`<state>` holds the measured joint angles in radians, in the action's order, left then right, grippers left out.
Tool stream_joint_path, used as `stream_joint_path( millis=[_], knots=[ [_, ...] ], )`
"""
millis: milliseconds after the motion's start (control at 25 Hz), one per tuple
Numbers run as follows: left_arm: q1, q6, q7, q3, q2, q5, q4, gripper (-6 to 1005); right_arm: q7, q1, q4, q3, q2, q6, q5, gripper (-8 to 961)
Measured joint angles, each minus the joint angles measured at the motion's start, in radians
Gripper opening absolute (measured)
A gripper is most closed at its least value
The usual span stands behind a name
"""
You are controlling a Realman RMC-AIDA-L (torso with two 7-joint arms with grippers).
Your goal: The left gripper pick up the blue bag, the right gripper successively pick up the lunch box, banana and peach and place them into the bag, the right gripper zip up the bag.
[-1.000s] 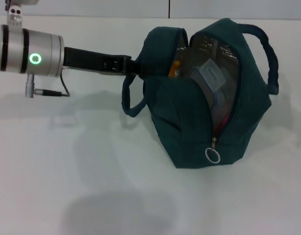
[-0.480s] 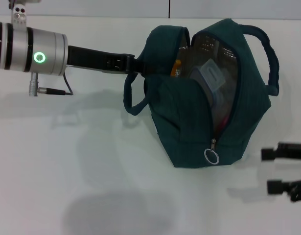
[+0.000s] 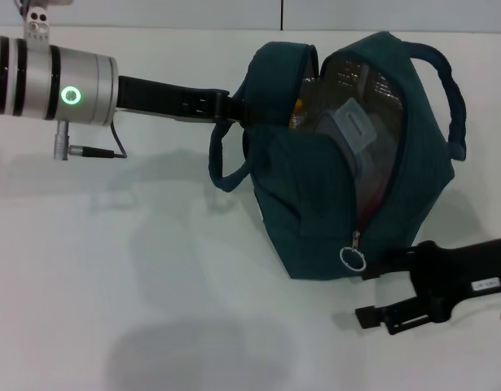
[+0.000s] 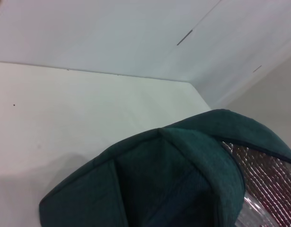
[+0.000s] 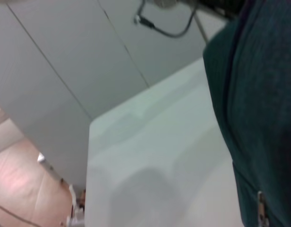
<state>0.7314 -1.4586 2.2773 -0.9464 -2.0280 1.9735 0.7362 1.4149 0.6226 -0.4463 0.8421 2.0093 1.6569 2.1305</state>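
Right gripper (image 3: pixel 366 295) sat low at the near right of the blue bag (image 3: pixel 315 204), its two black fingers apart, with one against the bag's bottom edge and the other lying free on the bench (image 3: pixel 112 269). We noted nothing between them. The zipper's ring pull (image 3: pixel 353 258) hung at the near end of the zip, just beside the upper finger and a little farther in toward the bag than the fingertips.

We read the zip line as running from that pull away from the robot, up over the bag toward the far handle (image 3: pixel 446 77). The mouth gaped along that whole line. Inside it we saw the lunch box (image 3: pixel 352 130), a strip of yellow we took for the banana (image 3: pixel 296 114), and a pink patch low in the opening, likely the peach (image 3: pixel 372 199). We judged the loading done and the closing not yet begun.

The relation that mattered: the pull lay nearest the right gripper, and the track stretched away from it, so any closing draw would have to go along the bag's long axis, away from the robot.

Left gripper (image 3: pixel 226 108) was at the bag's far left rim. We could not tell how its fingers stood, as fabric hid them. Its wrist view showed mostly bench and wall, with the bag's teal fold (image 4: pixel 173 184) and a sliver of silver lining.
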Motion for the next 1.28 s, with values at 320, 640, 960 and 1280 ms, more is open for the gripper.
stream_joint_path(
  millis=[320, 640, 960, 1280],
  knots=[
    [0.001, 0.000, -0.001, 0.000, 0.000, -0.002, 0.000, 48, 0.000, 0.066, 0.060, 0.000, 0.009, -0.077, 0.011, 848],
    [-0.002, -0.001, -0.003, 0.000, -0.003, -0.005, 0.000, 48, -0.002, 0.060, 0.070, -0.001, 0.013, -0.125, -0.047, 830],
    [-0.002, -0.005, -0.004, -0.002, -0.003, -0.005, 0.000, 48, -0.001, 0.050, 0.094, 0.000, 0.014, -0.190, -0.082, 718],
    [0.000, -0.009, -0.004, -0.003, -0.006, -0.005, 0.001, 48, -0.004, 0.045, 0.097, 0.000, 0.014, -0.194, -0.104, 474]
  ],
)
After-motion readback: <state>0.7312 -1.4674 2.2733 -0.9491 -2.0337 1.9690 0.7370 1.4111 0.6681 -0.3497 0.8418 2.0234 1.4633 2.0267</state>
